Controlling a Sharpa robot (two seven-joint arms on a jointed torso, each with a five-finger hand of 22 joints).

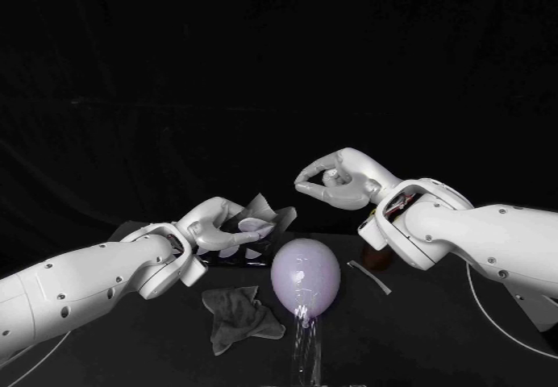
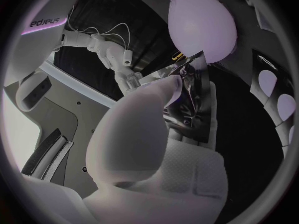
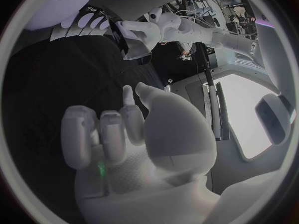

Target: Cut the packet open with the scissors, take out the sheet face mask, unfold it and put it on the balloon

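A lavender balloon [image 1: 307, 278] stands upright on a clear stand mid-table; it also shows in the left wrist view [image 2: 202, 22]. The grey cloth lies crumpled on the table, just left of the balloon. My left hand [image 1: 221, 230] grips the dark packet [image 1: 254, 228] with white petal shapes, held up left of the balloon's top; its foil [image 2: 193, 92] sits by the thumb. My right hand [image 1: 331, 182] hovers above and behind the balloon, fingers [image 3: 99, 134] curled in with nothing in them.
A thin pale strip [image 1: 370, 277] lies on the table right of the balloon. A brown object [image 1: 376, 259] sits behind it, partly hidden by my right arm. The balloon's clear stand [image 1: 307, 348] reaches toward the front edge.
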